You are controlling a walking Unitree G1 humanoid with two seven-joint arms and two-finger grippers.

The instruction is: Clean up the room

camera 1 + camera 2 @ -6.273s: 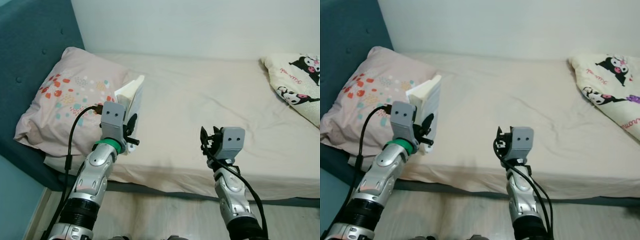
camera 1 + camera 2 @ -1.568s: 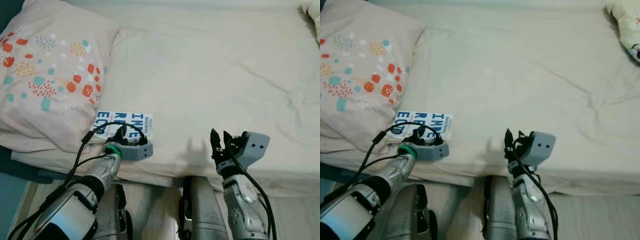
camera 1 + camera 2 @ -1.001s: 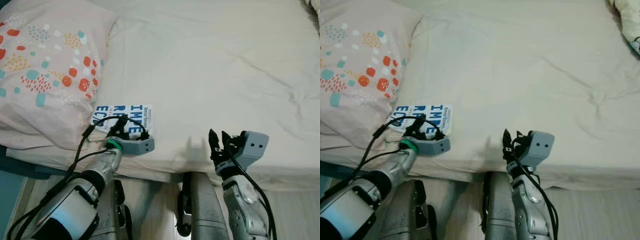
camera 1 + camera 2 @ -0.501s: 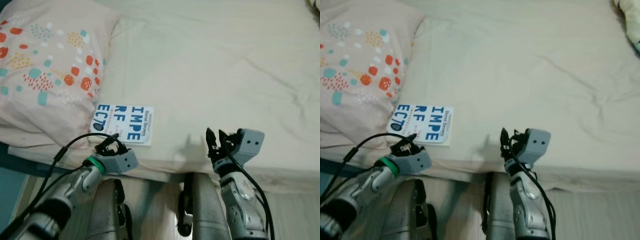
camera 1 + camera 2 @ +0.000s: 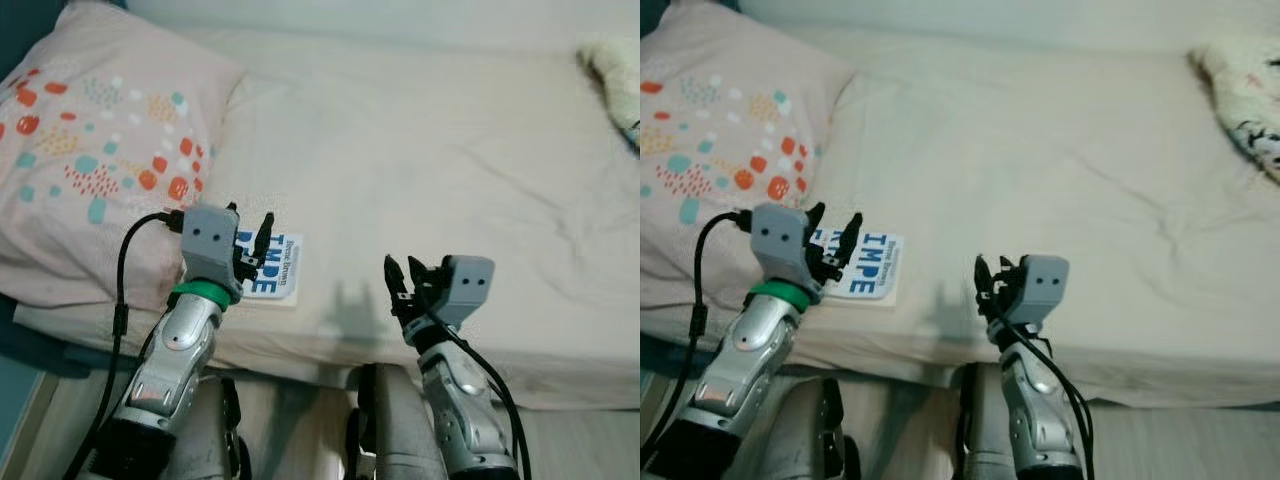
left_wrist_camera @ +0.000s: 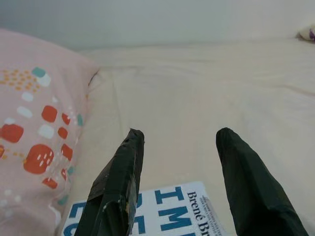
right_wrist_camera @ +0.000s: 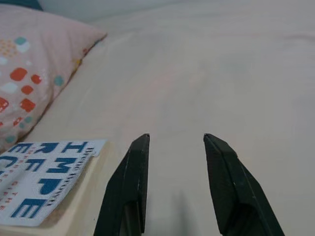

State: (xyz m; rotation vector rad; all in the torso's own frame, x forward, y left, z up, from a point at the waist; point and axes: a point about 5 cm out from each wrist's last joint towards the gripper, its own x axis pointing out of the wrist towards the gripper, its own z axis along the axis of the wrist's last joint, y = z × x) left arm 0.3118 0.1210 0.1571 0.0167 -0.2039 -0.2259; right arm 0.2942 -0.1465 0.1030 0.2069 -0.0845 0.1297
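A white book with blue letters [image 5: 276,271] lies flat on the cream bed sheet [image 5: 430,170], near the front edge and right beside the patterned pink pillow [image 5: 95,160]. My left gripper [image 5: 252,236] hovers open just above the book's near end, nothing between its fingers [image 6: 120,182]. The book's cover [image 6: 167,216] lies below those fingers. My right gripper [image 5: 403,275] is open and empty over the bed's front edge, to the right of the book [image 7: 39,177].
A second pillow with a cartoon print [image 5: 1240,100] lies at the bed's far right. A teal headboard [image 5: 20,30] stands behind the pink pillow. Wooden floor [image 5: 560,440] and my own legs [image 5: 385,420] are below the bed's edge.
My left gripper has let go of the book, which now lies flat on the bed, and hovers above it. The camera has tilted down slightly. The right arm has moved down.
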